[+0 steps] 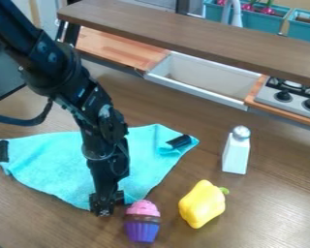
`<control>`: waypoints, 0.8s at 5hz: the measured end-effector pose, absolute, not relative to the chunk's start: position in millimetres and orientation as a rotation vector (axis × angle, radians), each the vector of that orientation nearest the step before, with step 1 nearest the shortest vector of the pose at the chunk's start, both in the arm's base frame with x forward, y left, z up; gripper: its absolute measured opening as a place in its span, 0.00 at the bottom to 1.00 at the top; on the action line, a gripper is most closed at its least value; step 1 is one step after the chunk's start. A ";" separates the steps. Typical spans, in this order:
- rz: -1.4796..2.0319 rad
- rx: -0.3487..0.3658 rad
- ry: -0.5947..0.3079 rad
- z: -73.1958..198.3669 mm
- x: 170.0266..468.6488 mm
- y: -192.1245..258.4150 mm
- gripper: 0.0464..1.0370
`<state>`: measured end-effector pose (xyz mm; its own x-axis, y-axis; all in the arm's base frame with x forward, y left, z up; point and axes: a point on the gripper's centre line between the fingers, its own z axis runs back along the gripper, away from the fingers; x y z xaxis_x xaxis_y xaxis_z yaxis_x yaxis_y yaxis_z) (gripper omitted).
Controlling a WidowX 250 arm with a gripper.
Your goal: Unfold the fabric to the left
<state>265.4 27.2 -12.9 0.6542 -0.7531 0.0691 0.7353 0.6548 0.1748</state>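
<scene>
A brown wood-grain tabletop (274, 193) spreads out in front of a toy kitchen, with a white sink basin (203, 80) and a stove (293, 99) below a raised brown shelf (183, 29). Behind that shelf I can see teal planters (251, 20). The turquoise cloth (47, 155) lies rumpled on the tabletop, left of the middle, with a dark patch at its left corner and another by a turned-over bit on its right. The black arm (96, 104) crosses above it from the upper left, its gripper (107, 203) down at the cloth's near edge. I can't tell how far open the gripper is, or whether it has hold of any cloth. Just beside it stands a pink-topped toy cupcake (143, 221), then a yellow pepper (201, 204); farther back, a white shaker (236, 154) stands upright.
</scene>
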 end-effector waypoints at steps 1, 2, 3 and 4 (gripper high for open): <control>-0.852 0.136 -0.155 -10.1 264.8 26.0 0.63; -0.857 0.129 -0.157 -9.8 263.4 24.8 0.47; -0.863 0.126 -0.158 -9.7 263.1 24.1 0.42; -0.861 0.126 -0.154 -10.1 262.6 24.4 0.36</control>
<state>262.6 24.4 -10.1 0.6418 -0.7623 0.0843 0.7441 0.6455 0.1723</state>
